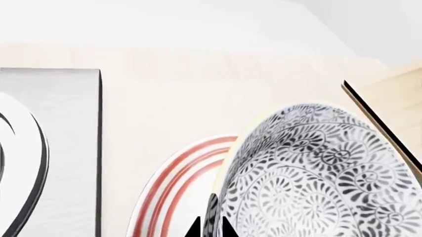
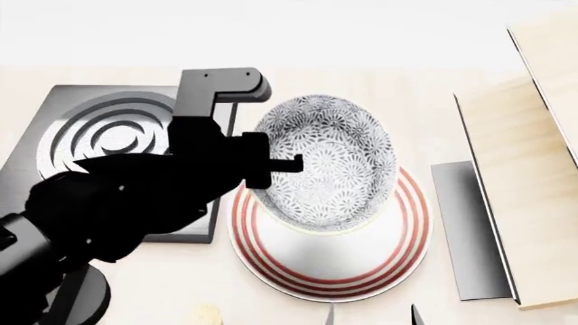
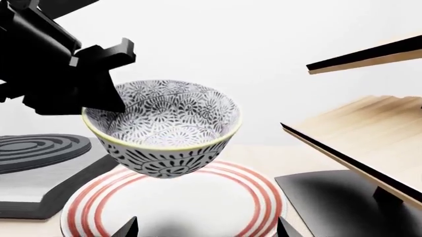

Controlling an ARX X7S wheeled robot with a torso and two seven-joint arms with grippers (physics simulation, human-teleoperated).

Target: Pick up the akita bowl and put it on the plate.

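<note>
1. A pale wooden tabletop carries a flat white plate with thin red rings round its rim.
2. The bowl, white with a dense dark grey floral pattern inside and out, hangs in the air above the plate and is not touching it; the right wrist view shows a clear gap between its base and the plate's surface.
3. The bowl is tilted, its opening leaning toward the robot's left side.
4. The left pincer, black and blocky, is pinching the bowl's rim on the robot's left side, with one finger reaching inside the bowl and the other outside the wall.
5. In the left wrist view the bowl's patterned wall fills much of the picture, with the red rings of the plate just beside it.
6. The right pincer shows only as two dark fingertips at the edge of its own camera view, spread wide apart and holding nothing, low and near the plate's rim.
7. A dark square burner with grey rings lies on the tabletop at the robot's left, next to the plate.
8. A wooden shelf unit stands at the robot's right, with a dark flat panel at its foot beside the plate.
</note>
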